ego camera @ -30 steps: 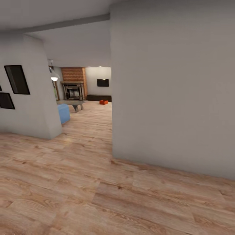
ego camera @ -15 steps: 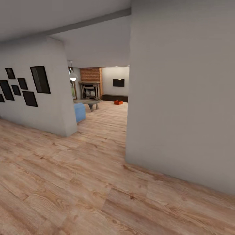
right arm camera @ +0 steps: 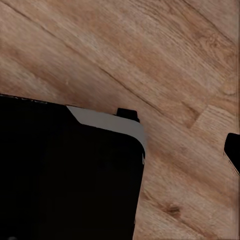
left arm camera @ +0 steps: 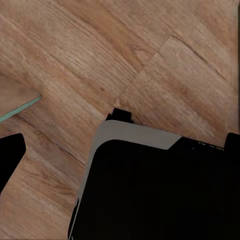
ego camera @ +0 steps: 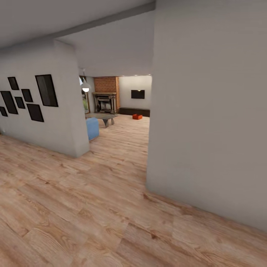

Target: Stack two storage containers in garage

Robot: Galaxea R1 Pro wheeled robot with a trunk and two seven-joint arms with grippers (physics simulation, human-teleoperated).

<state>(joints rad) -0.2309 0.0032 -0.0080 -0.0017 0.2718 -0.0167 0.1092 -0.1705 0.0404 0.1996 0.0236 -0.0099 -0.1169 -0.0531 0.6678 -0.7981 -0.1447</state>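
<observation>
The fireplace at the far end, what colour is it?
Red brick fireplace with a dark hearth, best seen in the head view.

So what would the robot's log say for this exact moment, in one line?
phase: in transit | ahead: small orange-red box bin on light wood plank floor | near: long dark low bench | carrying: unclear

Near wall [ego camera: 211, 111]: pale grey, standing on the right, its corner edge facing the opening.
Left wall [ego camera: 40, 111]: pale grey, ending in a corner beside the blue seat.
Picture frames [ego camera: 46, 90]: 7 black ones in view, clustered on the left wall.
Blue seat [ego camera: 92, 128]: just past the left wall's corner.
Pendant lamp [ego camera: 85, 87]: white globe, lit, hanging above the low grey table [ego camera: 101, 117].
</observation>
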